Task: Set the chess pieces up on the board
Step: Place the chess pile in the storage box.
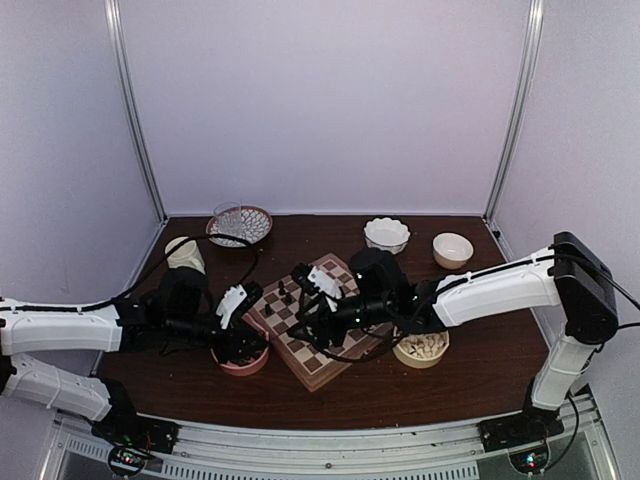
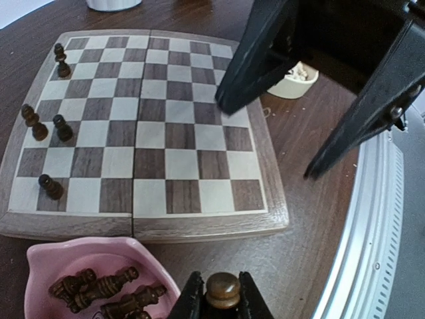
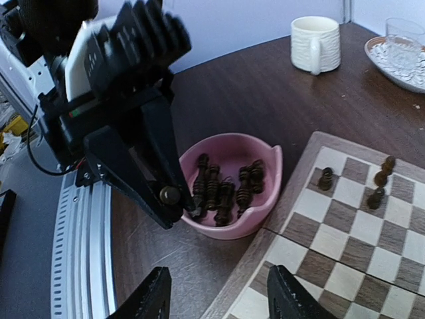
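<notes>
My left gripper (image 2: 222, 294) is shut on a dark brown chess piece (image 2: 222, 287) with a round head, held well above the table at the pink bowl's rim. That bowl holds several more dark pieces (image 3: 226, 189). The board (image 2: 199, 227) lies past the bowl, and several dark pieces (image 2: 63, 127) stand near its left edge. From the right wrist view, the left gripper (image 3: 174, 203) hangs at the bowl's rim (image 3: 229, 229). My right gripper (image 3: 219, 292) is open and empty above the board's corner (image 3: 262, 279). Seen from above, the right gripper sits over the board's left part and the left one over the pink bowl.
A tan bowl of cream pieces (image 1: 420, 348) sits right of the board. At the back stand a white mug (image 1: 185, 255), a glass on a patterned plate (image 1: 240, 225) and two white bowls (image 1: 387, 235) (image 1: 452, 250). The metal table rail (image 2: 378, 219) runs close by.
</notes>
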{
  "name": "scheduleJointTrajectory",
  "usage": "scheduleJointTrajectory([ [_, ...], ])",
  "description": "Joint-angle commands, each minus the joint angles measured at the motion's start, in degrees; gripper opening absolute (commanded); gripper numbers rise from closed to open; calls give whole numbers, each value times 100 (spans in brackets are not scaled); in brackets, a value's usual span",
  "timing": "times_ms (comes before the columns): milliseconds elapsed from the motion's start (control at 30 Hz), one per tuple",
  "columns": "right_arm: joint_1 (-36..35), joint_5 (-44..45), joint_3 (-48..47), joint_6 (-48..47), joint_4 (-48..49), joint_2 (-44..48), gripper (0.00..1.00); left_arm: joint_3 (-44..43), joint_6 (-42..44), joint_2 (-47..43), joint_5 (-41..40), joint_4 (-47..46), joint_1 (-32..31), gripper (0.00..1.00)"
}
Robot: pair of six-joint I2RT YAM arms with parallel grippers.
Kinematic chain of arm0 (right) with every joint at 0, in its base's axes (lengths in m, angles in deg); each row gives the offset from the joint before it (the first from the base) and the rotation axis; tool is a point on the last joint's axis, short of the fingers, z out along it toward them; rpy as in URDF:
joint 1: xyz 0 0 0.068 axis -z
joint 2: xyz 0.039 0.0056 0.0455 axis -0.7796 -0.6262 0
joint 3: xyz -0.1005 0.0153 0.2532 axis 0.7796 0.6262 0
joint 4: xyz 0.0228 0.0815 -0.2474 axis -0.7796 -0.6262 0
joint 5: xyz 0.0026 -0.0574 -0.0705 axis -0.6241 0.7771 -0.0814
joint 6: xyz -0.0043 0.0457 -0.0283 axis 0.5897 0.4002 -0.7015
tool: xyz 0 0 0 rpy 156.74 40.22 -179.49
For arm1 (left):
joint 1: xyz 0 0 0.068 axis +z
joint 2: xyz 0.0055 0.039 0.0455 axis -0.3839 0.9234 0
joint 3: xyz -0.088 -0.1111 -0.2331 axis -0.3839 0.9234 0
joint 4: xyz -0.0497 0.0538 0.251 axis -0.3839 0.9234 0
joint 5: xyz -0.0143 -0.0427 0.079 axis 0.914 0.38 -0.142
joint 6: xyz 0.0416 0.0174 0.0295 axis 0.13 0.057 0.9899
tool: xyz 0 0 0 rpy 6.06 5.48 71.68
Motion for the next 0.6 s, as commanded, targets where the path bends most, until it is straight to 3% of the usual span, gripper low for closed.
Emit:
scheduleJointTrajectory([
  [0,-111,-630,-308,57,-19,-272,52,65,175,-32,761,-534,18,11],
  [433,-112,-593,-830,2046,402,-1089,50,34,368,70,-904,-239,-73,10],
  [567,-110,-543,-734,1835,493,-1116,50,9,74,63,-1442,-155,-58,10],
])
